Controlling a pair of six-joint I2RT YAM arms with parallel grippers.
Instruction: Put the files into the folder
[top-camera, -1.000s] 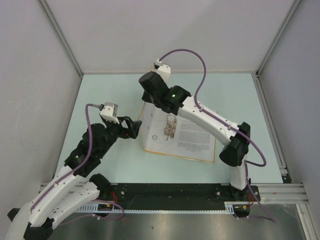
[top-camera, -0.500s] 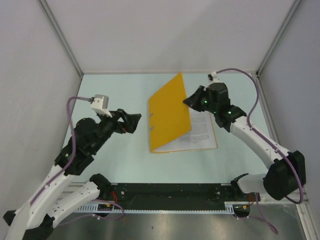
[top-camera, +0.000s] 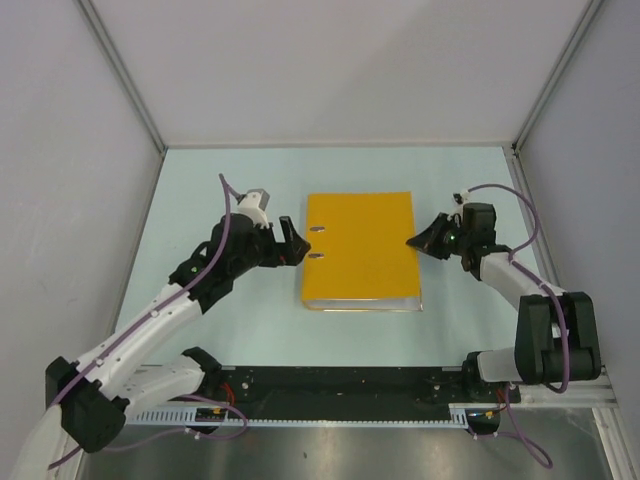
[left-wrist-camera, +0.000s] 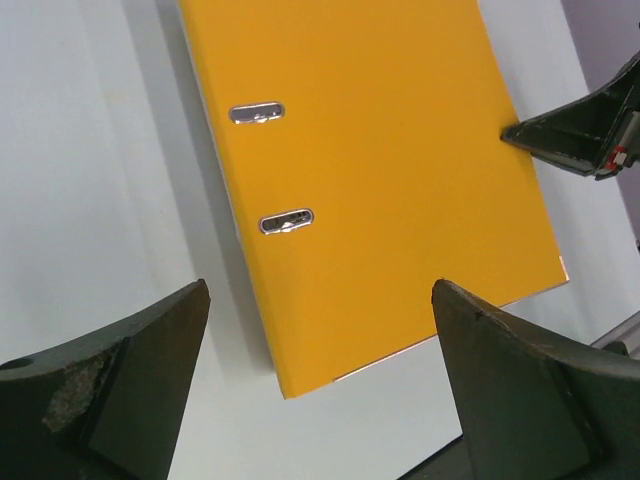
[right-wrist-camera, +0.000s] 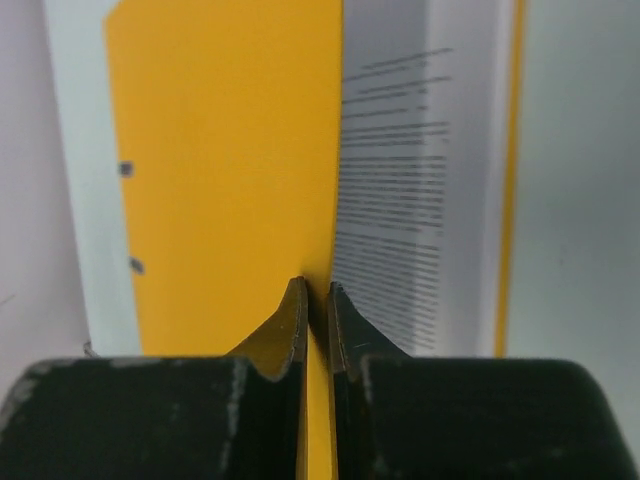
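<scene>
On the pale green table, the large orange-yellow ring-binder folder is lying closed over the white printed files. The right gripper is pinching its cover edge, and the left gripper is gaping wide beside the spine. The closing step looks nearly finished. The next move calls for releasing the cover.

Illegible print on the files
</scene>
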